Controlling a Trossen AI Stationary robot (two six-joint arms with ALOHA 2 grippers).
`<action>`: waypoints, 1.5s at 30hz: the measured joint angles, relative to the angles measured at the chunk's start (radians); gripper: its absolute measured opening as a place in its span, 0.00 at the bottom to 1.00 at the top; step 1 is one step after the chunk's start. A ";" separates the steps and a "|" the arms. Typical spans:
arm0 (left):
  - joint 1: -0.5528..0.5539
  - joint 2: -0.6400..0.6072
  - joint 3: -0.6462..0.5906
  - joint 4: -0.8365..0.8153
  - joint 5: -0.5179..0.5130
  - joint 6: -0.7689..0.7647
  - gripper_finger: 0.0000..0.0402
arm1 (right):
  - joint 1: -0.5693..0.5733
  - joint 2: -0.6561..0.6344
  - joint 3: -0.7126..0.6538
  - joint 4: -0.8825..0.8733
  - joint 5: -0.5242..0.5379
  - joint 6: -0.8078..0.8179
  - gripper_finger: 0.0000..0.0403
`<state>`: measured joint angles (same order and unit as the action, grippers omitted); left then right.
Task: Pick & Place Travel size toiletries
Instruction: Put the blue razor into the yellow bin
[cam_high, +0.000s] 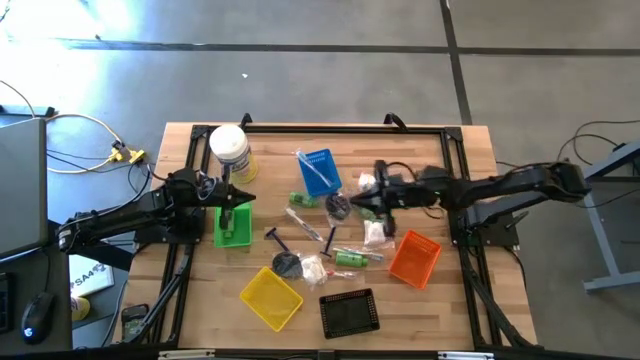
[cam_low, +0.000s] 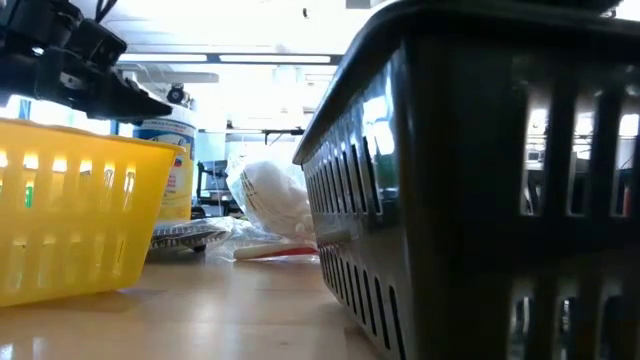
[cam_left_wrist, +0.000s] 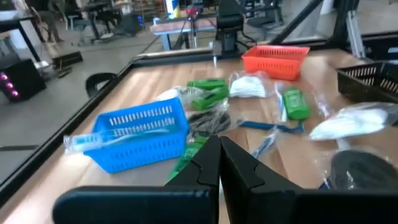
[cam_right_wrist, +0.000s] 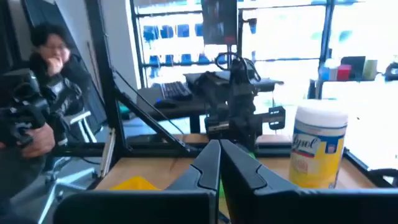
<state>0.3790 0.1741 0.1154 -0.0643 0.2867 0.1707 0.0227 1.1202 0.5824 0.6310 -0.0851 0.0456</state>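
Note:
The toiletries lie scattered mid-table: green bottles (cam_high: 350, 258) (cam_left_wrist: 295, 102), white sachets (cam_high: 375, 232) (cam_left_wrist: 252, 87), a black T-shaped piece (cam_high: 275, 238) and dark round pieces (cam_high: 338, 207) (cam_high: 287, 265). A wrapped toothbrush (cam_left_wrist: 118, 135) lies across the blue tray (cam_high: 320, 172). My left gripper (cam_high: 240, 195) (cam_left_wrist: 219, 144) hovers shut above the green tray (cam_high: 232, 230), pointing toward the table's right. My right gripper (cam_high: 355, 205) (cam_right_wrist: 219, 146) is shut over the middle pile, beside one dark round piece, and faces the left arm (cam_right_wrist: 239, 106).
The orange tray (cam_high: 414, 258), yellow tray (cam_high: 271, 297) (cam_low: 70, 210) and black tray (cam_high: 348, 312) (cam_low: 480, 180) sit along the near half. A white tub (cam_high: 230, 150) (cam_right_wrist: 317, 152) stands far left, behind the left gripper. A person (cam_right_wrist: 43, 74) sits off the table's near left corner.

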 joint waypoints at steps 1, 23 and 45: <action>0.000 0.000 0.000 -0.001 0.014 -0.017 0.00 | 0.004 -0.013 -0.042 0.045 -0.002 -0.010 0.01; -0.347 0.714 0.419 -0.187 -0.197 0.042 0.06 | -0.039 -0.033 -0.374 0.478 -0.026 0.043 0.01; -0.451 1.438 0.942 -0.682 -0.218 0.288 0.49 | -0.038 -0.036 -0.394 0.508 -0.159 0.089 0.01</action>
<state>-0.0724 1.6119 1.0577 -0.7467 0.0691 0.4584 -0.0151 1.0843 0.1886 1.1389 -0.2443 0.1349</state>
